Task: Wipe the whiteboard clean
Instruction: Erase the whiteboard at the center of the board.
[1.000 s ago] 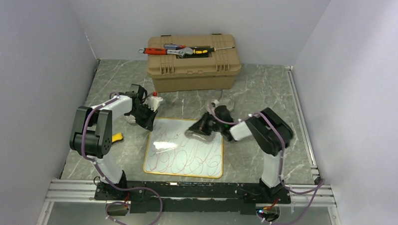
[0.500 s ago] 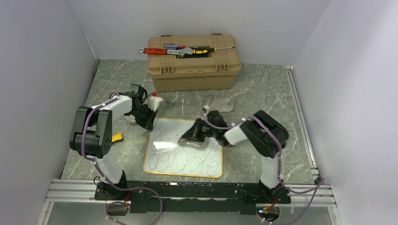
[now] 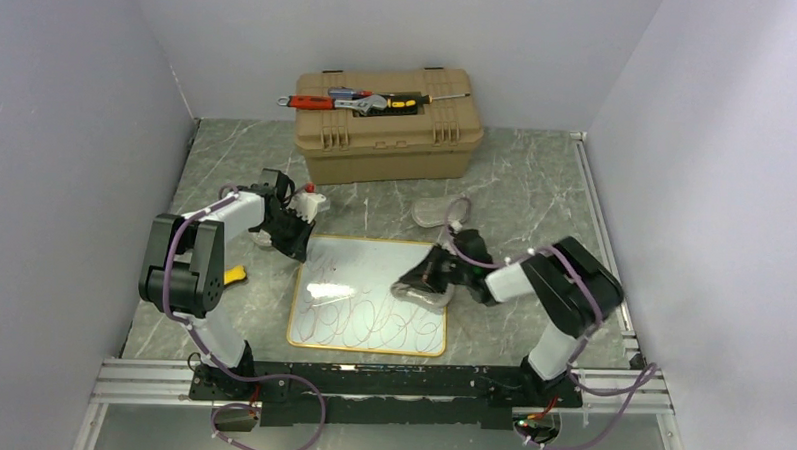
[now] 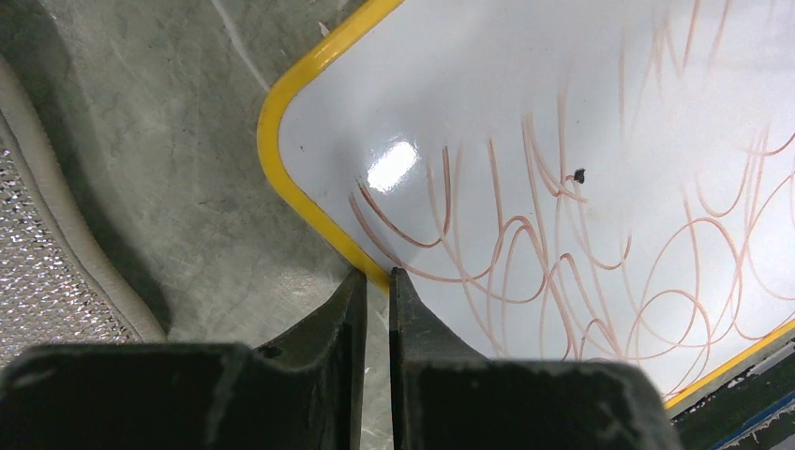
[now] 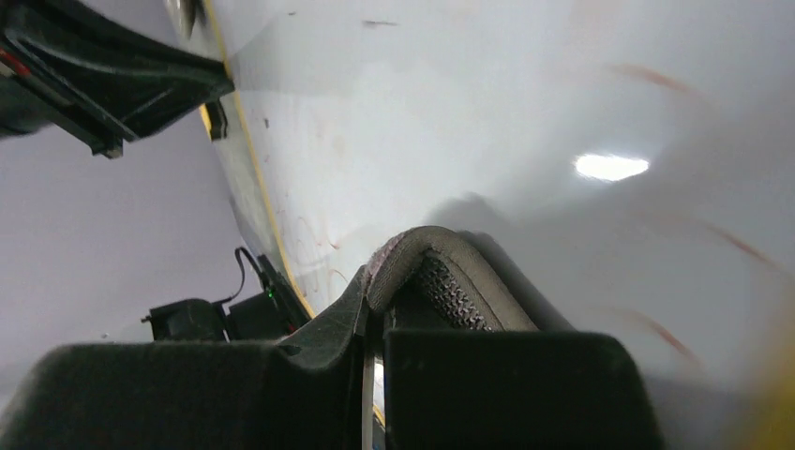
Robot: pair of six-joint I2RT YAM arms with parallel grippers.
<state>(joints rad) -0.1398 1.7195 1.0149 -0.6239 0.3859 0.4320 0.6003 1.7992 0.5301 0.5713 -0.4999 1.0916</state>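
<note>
The whiteboard (image 3: 365,256) lies flat on the marble table, white with a yellow rim. Reddish scribbles (image 3: 371,322) cover its near half, and the far half looks mostly wiped. My left gripper (image 3: 296,249) is shut on the rim at the far left corner; in the left wrist view its fingertips (image 4: 375,275) pinch the yellow edge (image 4: 309,211). Low over the board's right side, my right gripper (image 3: 436,276) is shut on a grey cloth (image 3: 416,289). The right wrist view shows the folded cloth (image 5: 441,272) pressed on the glossy whiteboard (image 5: 487,103).
A tan toolbox (image 3: 388,135) stands at the back with a wrench and screwdrivers (image 3: 354,101) on its lid. Another grey pad (image 3: 430,213) lies behind the board, and a meshed grey cloth (image 4: 42,244) beside its left corner. A yellow item (image 3: 235,274) sits by the left arm.
My right gripper swept the cloth left across the board's middle, then back right and nearer, to the right edge. The left gripper has not moved.
</note>
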